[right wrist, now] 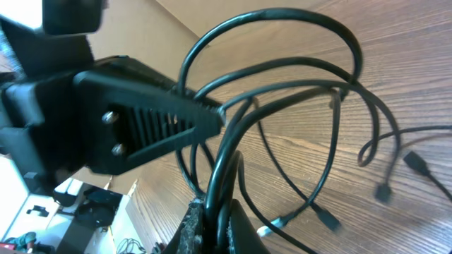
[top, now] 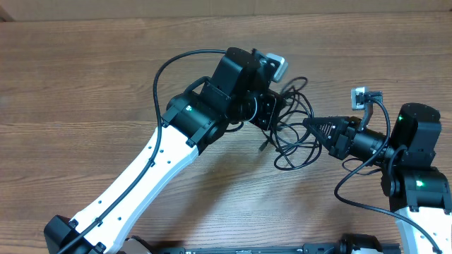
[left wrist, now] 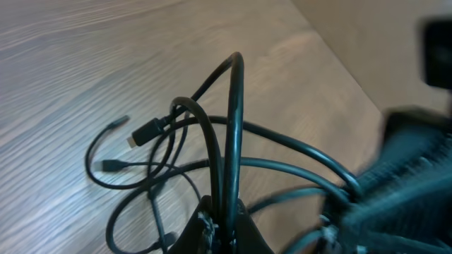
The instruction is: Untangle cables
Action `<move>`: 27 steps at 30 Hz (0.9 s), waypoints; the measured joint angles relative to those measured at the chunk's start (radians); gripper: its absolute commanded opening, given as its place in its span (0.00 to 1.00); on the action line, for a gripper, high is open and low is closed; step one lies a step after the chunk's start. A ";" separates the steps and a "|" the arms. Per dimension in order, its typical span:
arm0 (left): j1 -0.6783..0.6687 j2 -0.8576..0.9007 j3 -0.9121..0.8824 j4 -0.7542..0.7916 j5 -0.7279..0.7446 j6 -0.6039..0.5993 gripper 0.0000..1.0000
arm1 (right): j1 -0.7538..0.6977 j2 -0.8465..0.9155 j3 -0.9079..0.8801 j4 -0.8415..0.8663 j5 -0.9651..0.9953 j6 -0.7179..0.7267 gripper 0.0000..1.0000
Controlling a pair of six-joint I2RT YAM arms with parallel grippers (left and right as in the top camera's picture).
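Wood-grain table [top: 70,85], both arms reaching in from my side. Logging nearest outward.

Left gripper [left wrist: 222,220]: its jaws are pressing together on two strands of the cables [left wrist: 238,106]. Those strands are rising out of the fingertips as tall, narrow loops. Right gripper [right wrist: 215,219]: also closed, and pinching a strand that is arching up and over in its own wrist view. From overhead, the two grippers are pointing at each other, near but not touching, with the bundle hanging between them at mid-table.

Where they are pinched the cables are lifting off the wood, and the remaining loops are hanging above it, crossing over and under one another. I am not managing to count the separate cords, and I am not making out any coloured tip.

Further out, a plug [left wrist: 145,132] is hanging from the bundle, with a smaller end trailing just beyond it. Farthest back, a tan panel [top: 212,7] is running along the table's far edge.

Progress, my judgement: I am reading this as early. Both grips are in place, but no cord is lying free of the rest. What remains is drawing the pinched strands apart, working each crossing loose and laying the cords down separately. Snagging at the crossings is the risk I am watching for.
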 measured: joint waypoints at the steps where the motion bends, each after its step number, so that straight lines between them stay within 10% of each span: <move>1: -0.001 0.000 0.000 0.000 0.019 0.022 0.05 | 0.000 0.000 0.000 0.000 -0.001 0.002 0.04; 27: -0.052 0.000 0.000 0.034 0.109 0.151 0.04 | 0.000 0.000 0.000 0.020 -0.006 0.008 0.04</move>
